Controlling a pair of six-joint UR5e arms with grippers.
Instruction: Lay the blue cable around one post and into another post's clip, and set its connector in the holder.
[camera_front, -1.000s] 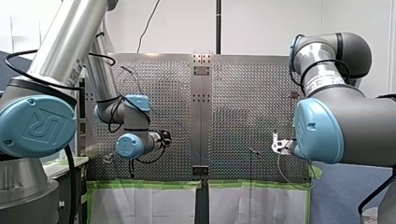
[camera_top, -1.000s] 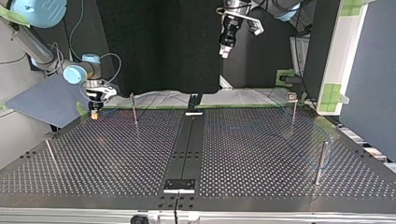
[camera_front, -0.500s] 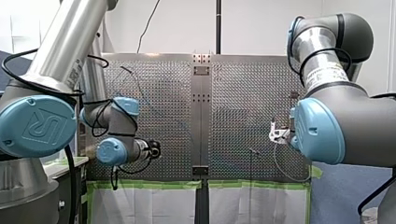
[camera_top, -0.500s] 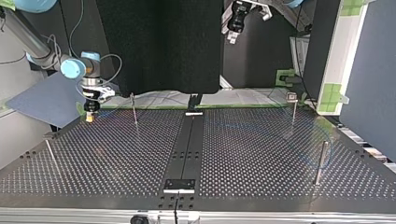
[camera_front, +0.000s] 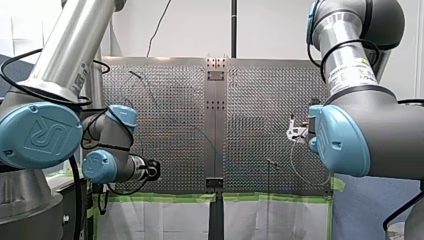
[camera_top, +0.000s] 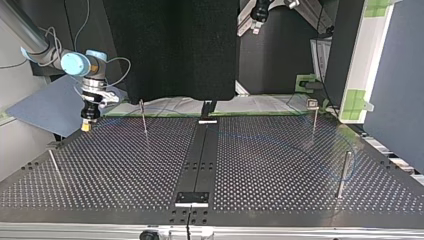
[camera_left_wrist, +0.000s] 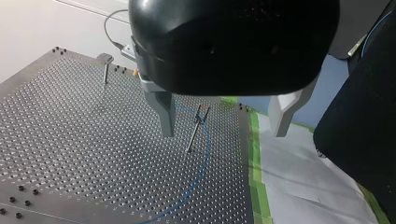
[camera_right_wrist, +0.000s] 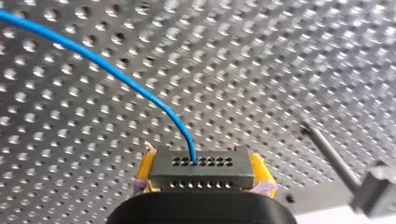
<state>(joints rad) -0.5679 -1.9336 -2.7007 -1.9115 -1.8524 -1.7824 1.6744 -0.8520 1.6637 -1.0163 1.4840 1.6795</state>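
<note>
**Right wrist view.** The right gripper (camera_right_wrist: 201, 176) is clenched on the connector (camera_right_wrist: 201, 164), a grey block with two rows of small holes. The block is gripped at its two ends by the yellow pads (camera_right_wrist: 146, 169). The blue cable (camera_right_wrist: 122, 75) leaves the upper row of holes and arcs away over the perforated table (camera_right_wrist: 70, 140). A metal post (camera_right_wrist: 327, 150) is seen beside the gripper, apart from the connector. The grey part at its top is too blurred to be named.

**Top view.** The right gripper is held low over the table's far edge at the view's left, near a thin post (camera_top: 144, 116). Whether its tips touch the plate cannot be told. A faint blue line is traced across the table toward the thick post (camera_top: 343, 172) at the view's right. Whether the cable passes around that post cannot be told. The left gripper is seen high at the view's top edge, well above the table.

**Left wrist view.** The left gripper (camera_left_wrist: 223, 135) is released: its two metal fingers (camera_left_wrist: 163, 112) are spread, and nothing is held between them. Below them a clip-topped post (camera_left_wrist: 195, 131) stands near the table's taped edge. The cable runs on the plate just beside it. Whether the cable is seated in the clip cannot be told.
</note>
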